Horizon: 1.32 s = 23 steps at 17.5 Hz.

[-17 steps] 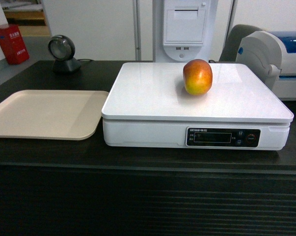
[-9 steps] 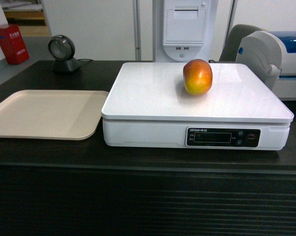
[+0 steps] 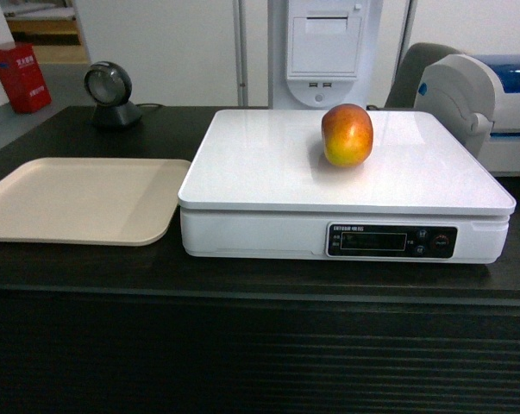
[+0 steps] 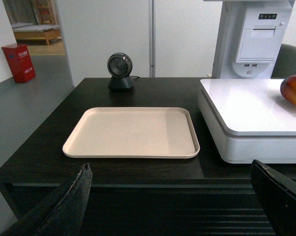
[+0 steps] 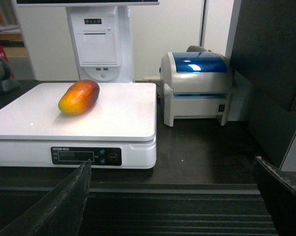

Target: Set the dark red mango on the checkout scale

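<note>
Both claws open, dark red mango lengthwise front-to-back on scale

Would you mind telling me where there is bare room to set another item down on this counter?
The beige tray is bare, as is the scale platform left of the dark red mango. It is also bare right of the scale, by the label printer.
</note>
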Motion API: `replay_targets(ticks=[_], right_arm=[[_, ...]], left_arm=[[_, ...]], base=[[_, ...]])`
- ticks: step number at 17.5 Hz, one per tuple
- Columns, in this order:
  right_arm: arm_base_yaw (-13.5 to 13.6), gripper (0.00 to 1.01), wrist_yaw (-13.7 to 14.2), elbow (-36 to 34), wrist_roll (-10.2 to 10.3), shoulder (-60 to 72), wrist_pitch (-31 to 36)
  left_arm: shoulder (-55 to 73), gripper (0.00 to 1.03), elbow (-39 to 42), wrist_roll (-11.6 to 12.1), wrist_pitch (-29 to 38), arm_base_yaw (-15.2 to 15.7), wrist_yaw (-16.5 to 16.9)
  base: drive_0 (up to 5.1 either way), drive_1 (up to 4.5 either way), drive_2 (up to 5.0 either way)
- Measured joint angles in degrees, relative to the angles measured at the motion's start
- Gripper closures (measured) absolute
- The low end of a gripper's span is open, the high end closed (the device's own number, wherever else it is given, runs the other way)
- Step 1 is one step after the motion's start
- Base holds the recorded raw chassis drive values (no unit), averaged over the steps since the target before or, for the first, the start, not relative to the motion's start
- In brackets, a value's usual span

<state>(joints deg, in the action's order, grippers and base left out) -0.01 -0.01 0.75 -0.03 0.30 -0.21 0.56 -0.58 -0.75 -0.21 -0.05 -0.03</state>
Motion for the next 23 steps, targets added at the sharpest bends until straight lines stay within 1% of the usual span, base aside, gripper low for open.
replay_targets(ticks=[23], right_arm=[[0.0,0.03,0.0,0.0,0.0,0.0,-0.1]], left_arm=[[0.0,0.05,0.0,0.0,0.0,0.0,0.0]], base=[[0.0,0.00,0.0]])
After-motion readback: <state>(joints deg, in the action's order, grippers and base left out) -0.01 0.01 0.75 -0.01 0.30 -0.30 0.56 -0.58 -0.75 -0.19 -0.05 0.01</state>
